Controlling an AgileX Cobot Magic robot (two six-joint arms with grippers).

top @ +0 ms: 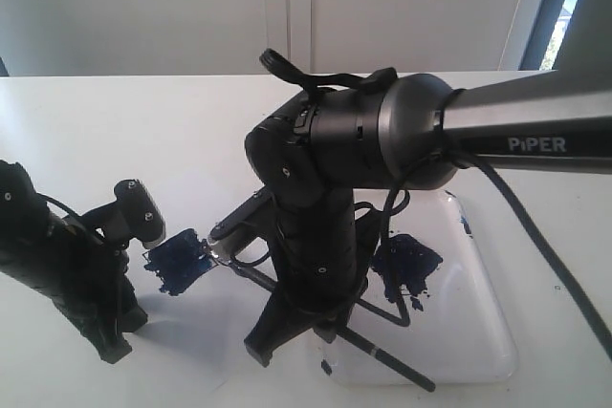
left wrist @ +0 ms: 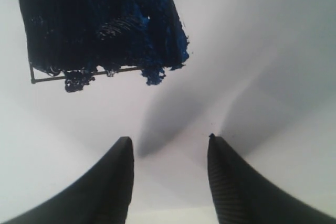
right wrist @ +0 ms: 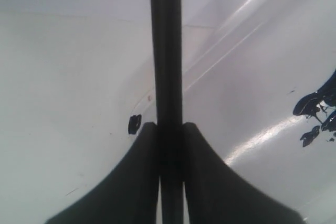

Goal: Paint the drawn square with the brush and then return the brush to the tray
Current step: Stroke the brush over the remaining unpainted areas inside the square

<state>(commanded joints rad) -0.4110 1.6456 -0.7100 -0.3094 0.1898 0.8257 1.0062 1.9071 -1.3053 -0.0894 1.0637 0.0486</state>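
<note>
Grips the brush (top: 387, 358) by its slim black handle between closed right jaws, with the blue-stained bristles down at the right-hand edge of the drawn square (top: 178, 261) and the handle's tail slanting back over the tray (top: 483, 332). Shows that square as a blotchy dark blue patch on the white bench (top: 96, 121), nearly filled, yet with a thin strip bare along one outlined edge in the left wrist view. Holds the left jaws apart and empty, low over the bench just beside the patch. Risks most at the wet margins: could drag more blue beyond the outline with one long or slanted stroke, given blots already lying past the line at two spots. Could leave the bare strip unpainted by lifting away too soon. Might twist the thin round handle in so narrow a pinch under pressure, throwing the tip off line. Could knock the left arm (top: 57, 274), parked close to the square, on a wide sweep, or snag the loose black cable (top: 535, 246) trailing from the right arm (top: 316, 236). On the return, could drip on the bench, clip the raised rim with the long tail, or set the brush down half off the tray, near the dark blue paint blob (top: 406, 265), and send it rolling
</note>
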